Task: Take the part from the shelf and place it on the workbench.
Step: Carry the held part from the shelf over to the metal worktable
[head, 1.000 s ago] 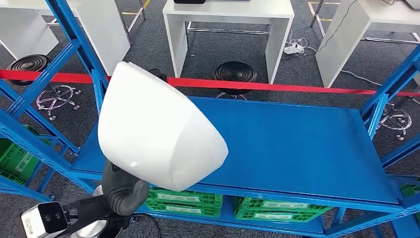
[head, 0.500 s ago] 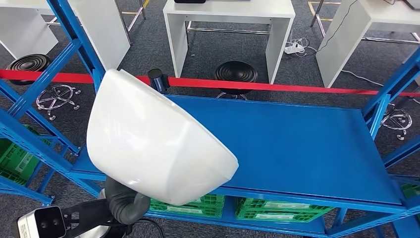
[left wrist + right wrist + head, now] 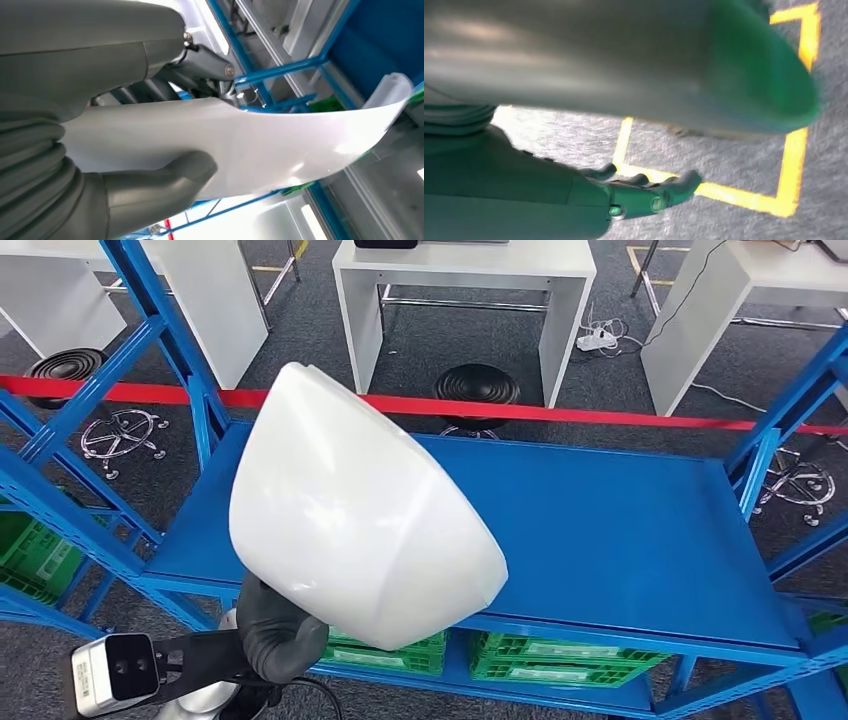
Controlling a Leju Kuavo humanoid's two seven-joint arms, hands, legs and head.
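The part (image 3: 360, 510) is a large white curved shell, and it hangs in front of me above the left half of the blue shelf board (image 3: 620, 530). My left hand (image 3: 275, 635) grips it from below at its lower edge; the shell hides most of the fingers. In the left wrist view the grey thumb (image 3: 150, 185) presses on the part's white sheet (image 3: 280, 145) and the dark fingers lie on its other side. My right hand (image 3: 639, 195) hangs over grey floor with yellow lines, fingers stretched out and holding nothing.
Blue shelf uprights stand at left (image 3: 150, 310) and right (image 3: 790, 410). Green crates (image 3: 560, 658) sit on the lower shelf. A red tape (image 3: 600, 417) runs behind the shelf. Beyond it stand white tables (image 3: 460, 270) and a black stool (image 3: 476, 383).
The white part has moved to the right and a little up in my left hand. The picture has shifted slightly as well.
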